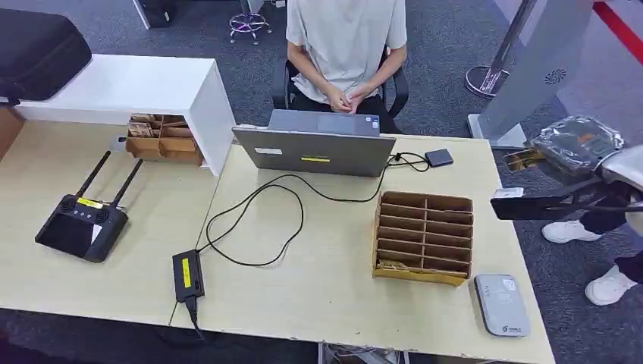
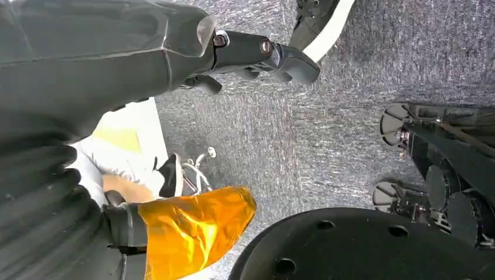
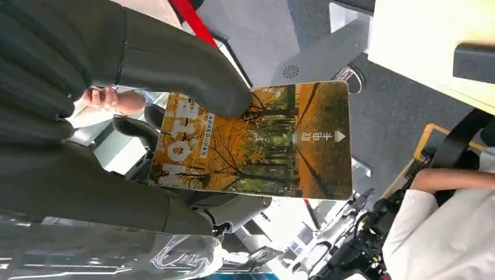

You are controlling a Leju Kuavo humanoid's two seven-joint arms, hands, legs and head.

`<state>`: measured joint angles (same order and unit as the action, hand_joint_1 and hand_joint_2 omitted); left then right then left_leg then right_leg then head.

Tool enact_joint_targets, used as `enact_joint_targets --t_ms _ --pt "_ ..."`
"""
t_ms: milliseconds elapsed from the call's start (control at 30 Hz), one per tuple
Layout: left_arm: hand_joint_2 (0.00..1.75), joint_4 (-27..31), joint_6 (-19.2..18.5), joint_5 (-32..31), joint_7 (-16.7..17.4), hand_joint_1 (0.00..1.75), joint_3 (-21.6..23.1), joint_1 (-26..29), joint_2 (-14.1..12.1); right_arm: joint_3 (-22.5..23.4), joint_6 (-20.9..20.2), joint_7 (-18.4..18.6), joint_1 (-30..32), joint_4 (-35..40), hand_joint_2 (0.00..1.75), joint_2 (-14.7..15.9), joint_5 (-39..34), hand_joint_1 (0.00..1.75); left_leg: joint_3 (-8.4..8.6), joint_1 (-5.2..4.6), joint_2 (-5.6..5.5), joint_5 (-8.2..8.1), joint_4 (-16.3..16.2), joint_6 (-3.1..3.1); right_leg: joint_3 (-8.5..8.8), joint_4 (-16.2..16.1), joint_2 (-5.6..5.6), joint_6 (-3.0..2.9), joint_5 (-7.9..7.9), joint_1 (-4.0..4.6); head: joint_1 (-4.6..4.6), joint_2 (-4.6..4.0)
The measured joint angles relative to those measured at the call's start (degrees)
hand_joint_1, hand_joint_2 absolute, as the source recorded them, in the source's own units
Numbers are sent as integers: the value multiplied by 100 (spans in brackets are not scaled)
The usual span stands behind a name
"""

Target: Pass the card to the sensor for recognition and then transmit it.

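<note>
Card (image 3: 257, 143) sits pinched in the right hand (image 3: 117, 111), held off the table's (image 1: 318, 273) right edge, well apart from the grey sensor (image 1: 502, 305) near the front corner. Recognition and handover both remain.

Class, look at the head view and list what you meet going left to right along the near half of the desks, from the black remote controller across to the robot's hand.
Remote controller → power adapter → cardboard sorting box → grey card reader → right hand, holding the card.
</note>
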<state>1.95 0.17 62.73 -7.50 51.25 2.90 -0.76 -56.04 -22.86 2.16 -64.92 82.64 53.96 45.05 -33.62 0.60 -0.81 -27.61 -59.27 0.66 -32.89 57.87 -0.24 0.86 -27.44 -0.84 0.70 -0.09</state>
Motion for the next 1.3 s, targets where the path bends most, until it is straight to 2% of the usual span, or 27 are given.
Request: enact_joint_targets --t_ms 567,767,933,1167,1300 --pt "175 0 0 4 0 0 -4 17 -2 -802 74 151 -86 -505 175 0 -354 173 -1 0 -1 0 0 0 0 0 -1 0 0 0 -2 0" --pt "175 0 0 0 4 0 -9 25 -4 -975 306 253 324 -868 175 74 -354 173 1 0 -8 0 -2 0 1 -4 -9 0 0 0 -2 0" --pt "175 0 0 0 4 0 -24 61 -4 -951 763 378 1005 -912 175 376 -540 173 -1 -1 -12 -2 -2 -2 1 -5 -11 1 -1 -1 0 0" --pt "175 0 0 11 4 0 -105 81 -2 -494 907 498 1769 -682 175 791 -595 173 -1 -1 -10 -5 0 -5 3 -5 -12 3 -3 0 -2 0" --pt "175 0 0 15 4 0 -131 89 0 -328 916 505 1953 -599 175 898 -595 173 2 -1 1 -4 1 -5 1 -5 0 3 -2 -1 0 0"
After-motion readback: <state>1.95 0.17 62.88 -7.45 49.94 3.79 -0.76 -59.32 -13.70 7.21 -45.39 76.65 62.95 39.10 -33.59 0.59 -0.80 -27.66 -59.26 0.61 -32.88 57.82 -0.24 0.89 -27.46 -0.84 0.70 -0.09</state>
